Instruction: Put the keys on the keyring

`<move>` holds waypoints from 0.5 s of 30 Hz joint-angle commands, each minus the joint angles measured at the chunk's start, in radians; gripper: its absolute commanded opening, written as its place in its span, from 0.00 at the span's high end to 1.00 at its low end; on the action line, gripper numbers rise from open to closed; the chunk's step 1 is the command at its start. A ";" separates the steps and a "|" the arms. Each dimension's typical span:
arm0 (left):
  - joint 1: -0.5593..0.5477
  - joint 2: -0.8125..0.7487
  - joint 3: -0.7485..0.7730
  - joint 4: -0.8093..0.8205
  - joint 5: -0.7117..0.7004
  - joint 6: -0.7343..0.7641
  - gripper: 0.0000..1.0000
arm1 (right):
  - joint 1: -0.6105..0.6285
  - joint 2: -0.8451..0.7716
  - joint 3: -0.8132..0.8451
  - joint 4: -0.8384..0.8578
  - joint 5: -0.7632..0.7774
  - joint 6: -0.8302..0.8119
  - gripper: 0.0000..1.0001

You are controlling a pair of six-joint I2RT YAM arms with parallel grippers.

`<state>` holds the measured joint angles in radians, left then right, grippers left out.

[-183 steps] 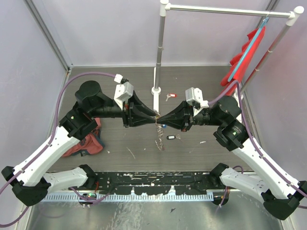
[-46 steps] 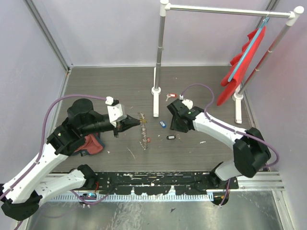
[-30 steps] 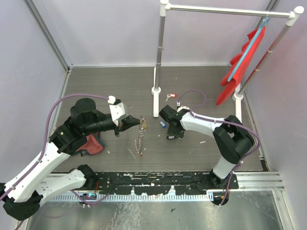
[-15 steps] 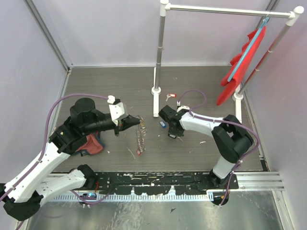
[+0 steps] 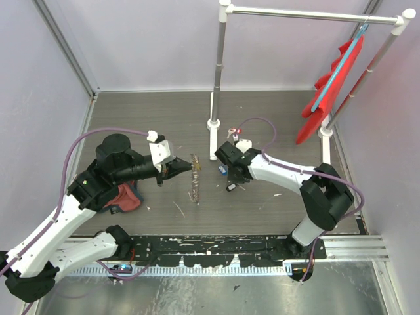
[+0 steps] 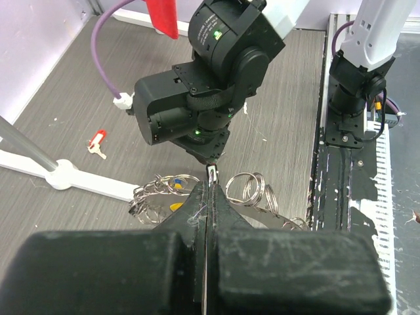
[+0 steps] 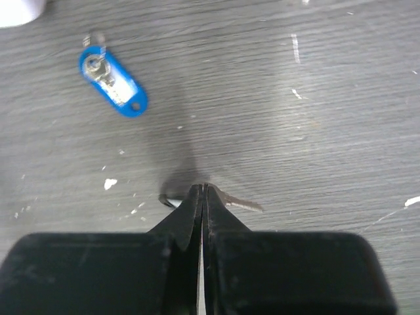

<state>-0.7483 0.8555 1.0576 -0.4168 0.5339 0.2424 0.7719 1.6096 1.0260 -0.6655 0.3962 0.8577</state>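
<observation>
Our left hand (image 6: 209,189) pinches keyring (image 5: 195,180); right hand (image 7: 202,191) closed atop one silver key (image 7: 241,203); one blue key (image 7: 113,83), open desk (image 7: 328,98) around.

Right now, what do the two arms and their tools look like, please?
Both the left arm and the right arm have white links and black joints. A purple cable runs along each. The left tool and the right tool are black, tapering to thin tips.
</observation>
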 commanded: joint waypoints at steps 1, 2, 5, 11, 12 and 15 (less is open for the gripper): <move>0.006 -0.004 -0.010 0.065 0.021 -0.001 1.00 | 0.018 -0.070 -0.013 0.114 -0.146 -0.253 0.99; 0.006 -0.005 -0.010 0.065 0.021 -0.002 1.00 | 0.023 -0.092 -0.033 0.146 -0.201 -0.301 0.99; 0.007 -0.006 -0.011 0.065 0.021 -0.001 1.00 | 0.033 -0.168 -0.097 0.256 -0.391 -0.449 0.99; 0.010 -0.006 -0.012 0.067 0.029 -0.002 1.00 | 0.034 -0.237 -0.141 0.275 -0.550 -0.556 0.99; 0.009 -0.006 -0.012 0.067 0.029 -0.002 1.00 | 0.034 -0.232 -0.138 0.264 -0.564 -0.564 0.99; 0.012 -0.005 -0.010 0.067 0.031 -0.002 1.00 | 0.033 -0.215 -0.139 0.248 -0.575 -0.576 0.99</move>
<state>-0.7429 0.8558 1.0576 -0.4164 0.5434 0.2420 0.8043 1.3880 0.8810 -0.4404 -0.0910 0.3637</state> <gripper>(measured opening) 0.007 0.036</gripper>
